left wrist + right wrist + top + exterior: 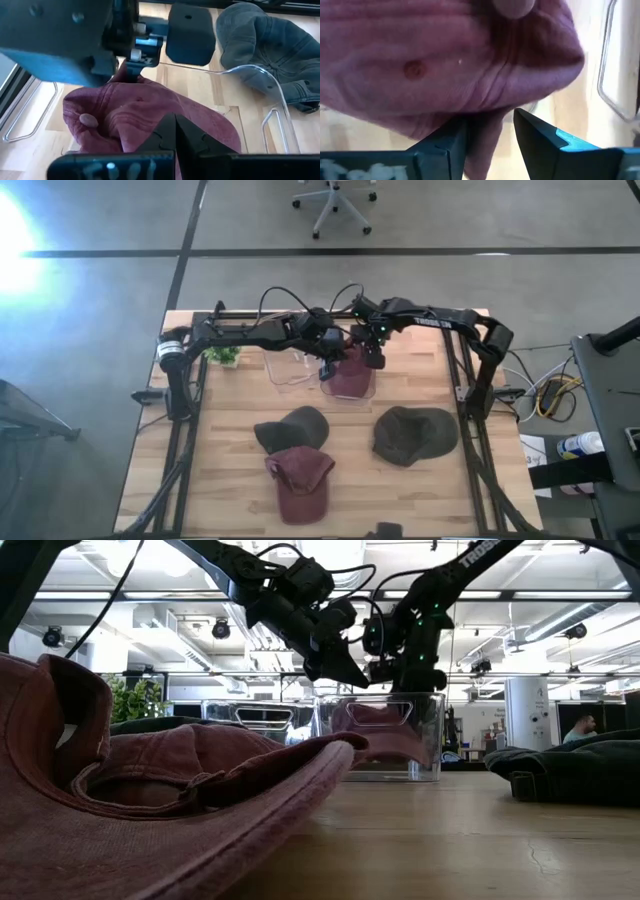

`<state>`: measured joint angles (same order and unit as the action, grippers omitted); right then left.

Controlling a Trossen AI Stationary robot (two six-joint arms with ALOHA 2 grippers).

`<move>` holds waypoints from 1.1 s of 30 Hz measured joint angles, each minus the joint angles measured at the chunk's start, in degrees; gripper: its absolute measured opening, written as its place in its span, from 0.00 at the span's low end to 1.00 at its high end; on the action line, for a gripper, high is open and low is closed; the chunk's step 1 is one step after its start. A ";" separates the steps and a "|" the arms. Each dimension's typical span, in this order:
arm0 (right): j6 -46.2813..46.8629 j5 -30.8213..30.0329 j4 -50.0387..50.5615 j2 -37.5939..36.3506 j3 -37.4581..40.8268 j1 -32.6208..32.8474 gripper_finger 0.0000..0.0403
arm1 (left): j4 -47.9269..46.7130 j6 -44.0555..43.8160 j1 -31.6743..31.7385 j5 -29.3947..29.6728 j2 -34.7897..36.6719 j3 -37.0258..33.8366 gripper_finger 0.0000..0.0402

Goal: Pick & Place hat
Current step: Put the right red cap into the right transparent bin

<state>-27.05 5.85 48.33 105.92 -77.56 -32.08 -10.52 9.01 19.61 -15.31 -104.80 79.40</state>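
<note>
A maroon hat (350, 377) lies in a clear plastic bin (425, 745) at the far middle of the table. My right gripper (490, 135) points down into the bin, open, with a fold of the hat between its fingers. My left gripper (175, 132) hangs shut just above the hat's near-left part, slanting down over the bin's rim (260, 75), with nothing in it. In the low view both grippers stand over the bin's top edge. My right gripper comes at the maroon hat from above, pointing steeply down. A hanging fold of the hat's cloth (482, 135) lies between the two fingers, against one finger (452, 145), with a gap to the other (540, 140). The hat rests in the bin.
A second clear bin (288, 370) stands left of the first, with a small green plant (222, 355) farther left. Nearer lie a dark hat (293, 427), another maroon hat (300, 482) and a dark green hat (413, 434). Bare wood shows at the near left.
</note>
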 joint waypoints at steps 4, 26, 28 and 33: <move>-0.63 -0.06 -0.88 1.21 0.02 0.02 0.37 | -0.02 0.07 -0.01 0.00 0.01 0.00 0.00; 8.09 10.37 3.34 -12.53 -0.02 5.45 0.37 | -16.23 1.91 -0.79 -3.56 2.84 1.63 0.00; 9.78 12.18 3.35 -12.14 -0.02 6.19 0.37 | -17.00 2.11 -1.59 -5.67 4.67 1.19 0.00; 11.72 14.83 3.19 -9.57 0.07 8.39 0.37 | -18.15 2.03 -4.76 -13.75 5.80 1.01 0.00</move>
<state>-15.33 20.68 51.52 96.35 -77.49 -23.68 -28.67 11.04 14.85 -29.06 -99.00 80.41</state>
